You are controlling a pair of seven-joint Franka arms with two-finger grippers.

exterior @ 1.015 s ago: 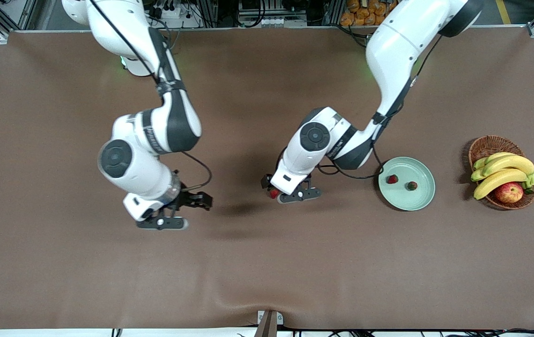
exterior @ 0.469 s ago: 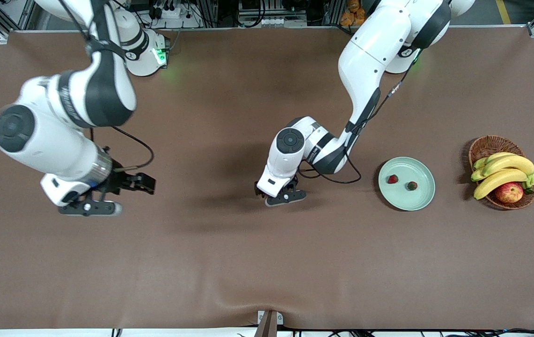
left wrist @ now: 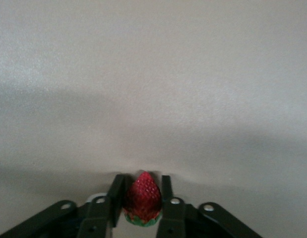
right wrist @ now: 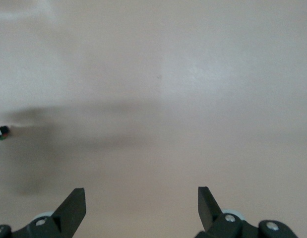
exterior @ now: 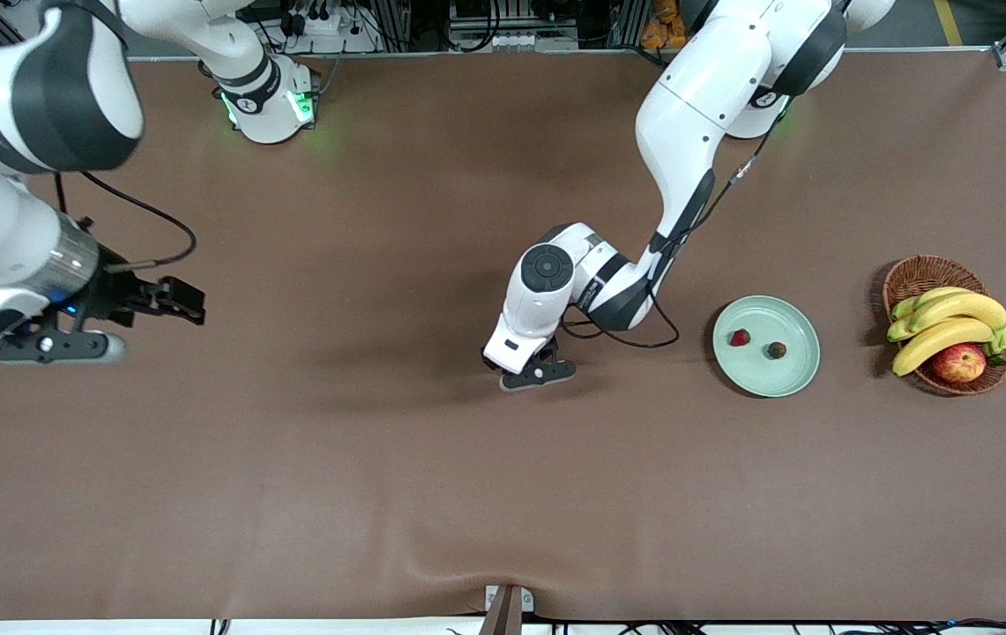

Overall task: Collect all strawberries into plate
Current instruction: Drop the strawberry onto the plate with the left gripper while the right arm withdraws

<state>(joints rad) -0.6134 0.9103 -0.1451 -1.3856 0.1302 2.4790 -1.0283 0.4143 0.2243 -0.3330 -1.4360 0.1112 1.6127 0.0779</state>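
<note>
Brown desk (exterior: 397,494) carries the plate (exterior: 789,375) toward the left arm's end from the left gripper (exterior: 531,370), clamped on a strawberry (left wrist: 142,198); the right gripper (exterior: 44,339), fingers apart, moves up and away.

Right gripper (right wrist: 141,206) jaws spread wide over bare table (right wrist: 158,74).

Left gripper (left wrist: 142,198) fingers clamped; right gripper (right wrist: 142,203) fingers spread.

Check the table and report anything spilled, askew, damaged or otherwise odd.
Nothing stands out. Two strawberries lie on the plate, the third is clamped in the left tool over bare table, and the right tool hangs open at the right arm's end.
</note>
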